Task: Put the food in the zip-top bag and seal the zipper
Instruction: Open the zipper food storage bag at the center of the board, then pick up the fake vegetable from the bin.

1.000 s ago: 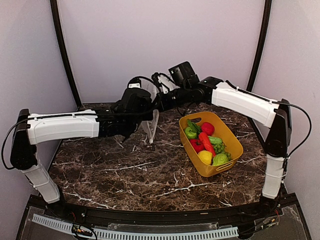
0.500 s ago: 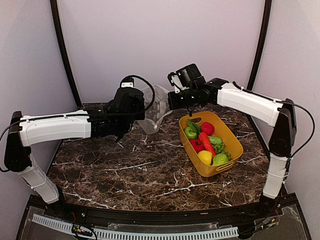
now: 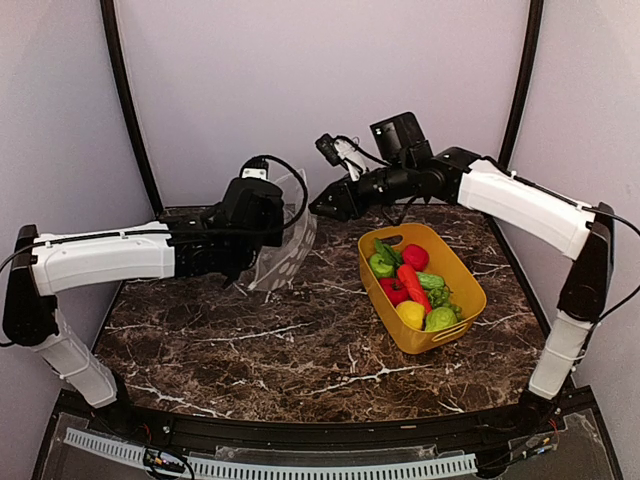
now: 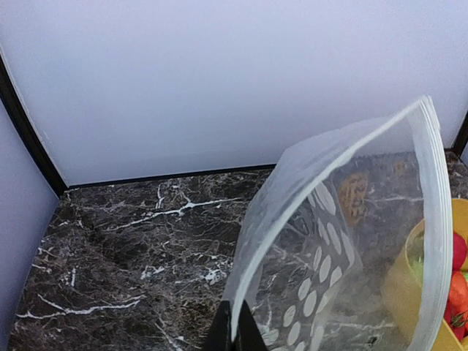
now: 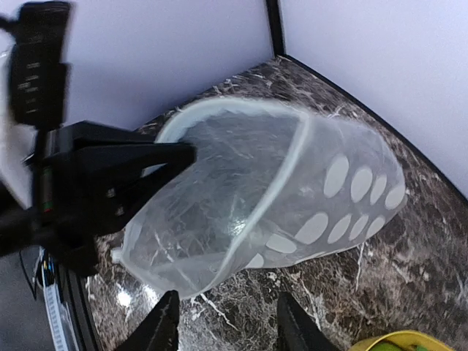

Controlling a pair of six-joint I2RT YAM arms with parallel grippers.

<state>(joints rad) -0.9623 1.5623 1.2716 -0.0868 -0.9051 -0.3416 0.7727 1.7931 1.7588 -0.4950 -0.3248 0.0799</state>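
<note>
The zip-top bag (image 3: pixel 283 252) is clear with pale dots and hangs from my left gripper (image 3: pixel 281 220), its lower end near the table. My left gripper (image 4: pixel 235 335) is shut on the bag's rim, and the zipper (image 4: pixel 437 183) curves up and over from there. The bag's mouth (image 5: pixel 241 183) gapes open. My right gripper (image 3: pixel 323 206) hovers to the bag's right, open and holding nothing; its fingertips (image 5: pixel 165 322) stand just short of the bag. The food (image 3: pixel 412 285), a lemon, red pieces, a green apple and a cucumber, lies in the yellow basket (image 3: pixel 470 290).
The yellow basket stands on the right half of the marble table (image 3: pixel 300 340) and shows through the bag (image 4: pixel 406 287). Pale walls close in the back and sides. My left arm (image 5: pixel 95 183) is dark, just in front of the bag's mouth.
My right gripper has let go of the bag's rim, opened and drawn back. The bag has swung down and left, now hanging from the left gripper alone.
</note>
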